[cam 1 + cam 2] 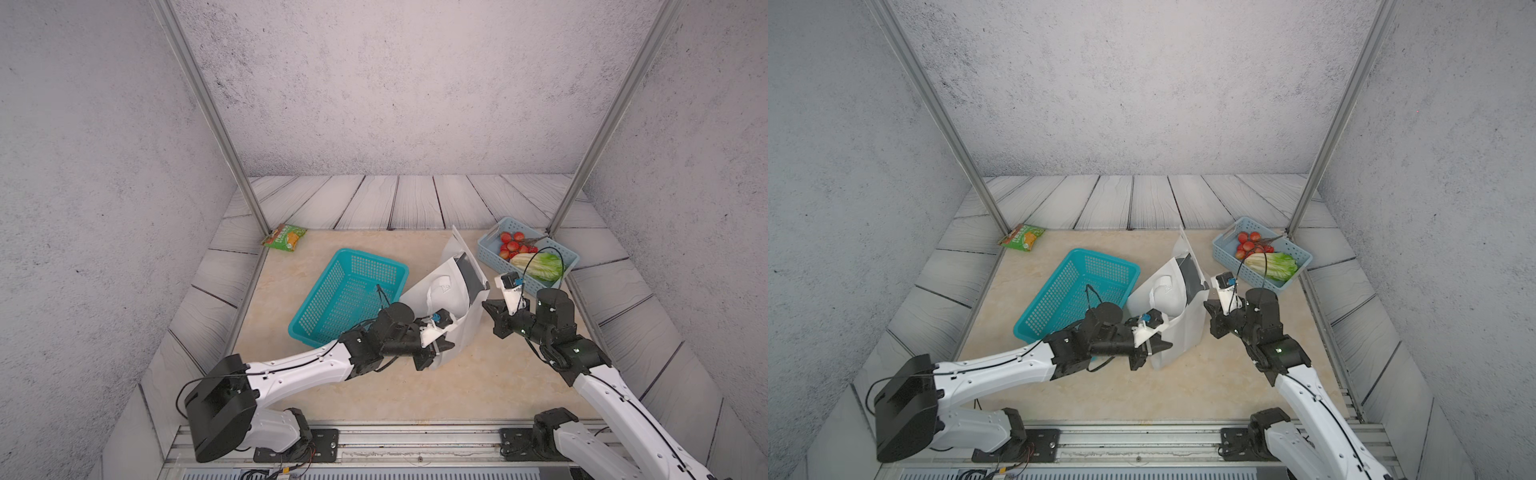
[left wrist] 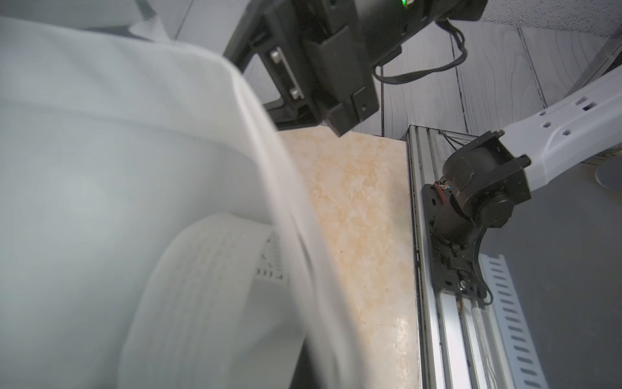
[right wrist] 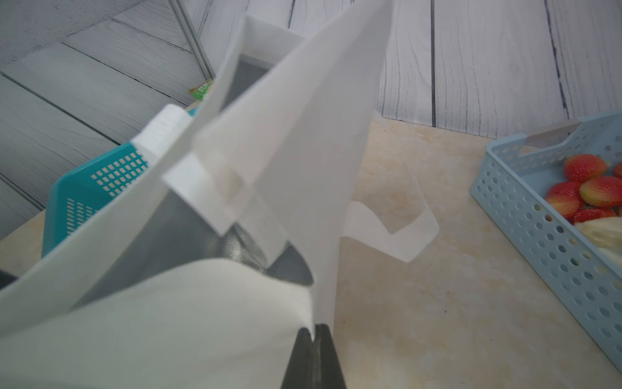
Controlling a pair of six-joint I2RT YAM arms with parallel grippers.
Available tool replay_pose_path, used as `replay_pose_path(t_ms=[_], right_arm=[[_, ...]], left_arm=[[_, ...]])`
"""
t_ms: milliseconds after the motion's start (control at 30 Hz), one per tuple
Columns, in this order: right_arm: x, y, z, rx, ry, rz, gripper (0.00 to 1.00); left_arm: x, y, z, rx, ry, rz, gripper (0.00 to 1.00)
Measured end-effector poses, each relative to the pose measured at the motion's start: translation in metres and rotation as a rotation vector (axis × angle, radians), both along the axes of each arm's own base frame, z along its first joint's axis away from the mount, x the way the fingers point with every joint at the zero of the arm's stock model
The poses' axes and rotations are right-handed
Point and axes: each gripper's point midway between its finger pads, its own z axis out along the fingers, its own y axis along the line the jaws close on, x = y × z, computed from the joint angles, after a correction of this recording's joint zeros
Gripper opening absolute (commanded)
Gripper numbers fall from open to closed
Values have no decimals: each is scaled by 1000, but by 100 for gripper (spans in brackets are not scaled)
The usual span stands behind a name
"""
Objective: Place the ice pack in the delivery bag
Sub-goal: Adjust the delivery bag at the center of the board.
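The delivery bag (image 3: 161,323) has its white rim pinched in the right pincer (image 3: 314,336), whose tips are pressed together on the cloth. The left pincer (image 1: 445,345) is closed at the bag's other near edge and seems to grip it too, though its tips are hidden. Between them the bag stands on the table (image 1: 457,386), mouth spread, with silver lining (image 3: 175,235) and a white loop handle (image 3: 397,235) showing, just beside the teal basket (image 1: 349,291).

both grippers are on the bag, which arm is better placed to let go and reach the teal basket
Left, probably. The left gripper, shut on the delivery bag, sits close beside the teal basket. The right gripper pinches the bag's opposite side, so the bag stands in its way.
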Motion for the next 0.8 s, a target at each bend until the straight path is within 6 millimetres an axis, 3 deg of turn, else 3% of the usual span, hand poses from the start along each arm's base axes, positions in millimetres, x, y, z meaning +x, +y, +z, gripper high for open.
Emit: replay_pose_path(t_ms=[67,167,267,333,433,500,567,633,700,800], right_arm=[[4,-7,-4,-14,7,-18,5],[4,-12,-4,-23,4,-28,12],[-1,-16,-2,-28,-5,-37,27],[-8,-18,-1,-29,-9,-38,44],[-22,-19,9,-17,-31,-30,61],[-34,-19,17,-2,-51,-22,69],[-45,-19,29,25,-74,-16,75],[-55,-15,45,68,-103,1,77],[-63,-10,64,108,-132,37,76],[-66,-3,84,149,-121,72,75]], left_arm=[[-3,-17,-3,5,15,-16,14],[-9,-20,-1,18,19,-25,46],[-17,3,16,29,-17,-6,77],[-21,31,45,7,-59,33,93],[-17,78,113,-76,-100,143,96],[-10,103,176,-167,-110,230,95],[-1,121,236,-274,-113,300,93],[4,129,271,-325,-152,318,99],[7,121,275,-274,-246,274,100],[35,96,235,-55,-371,182,100]])
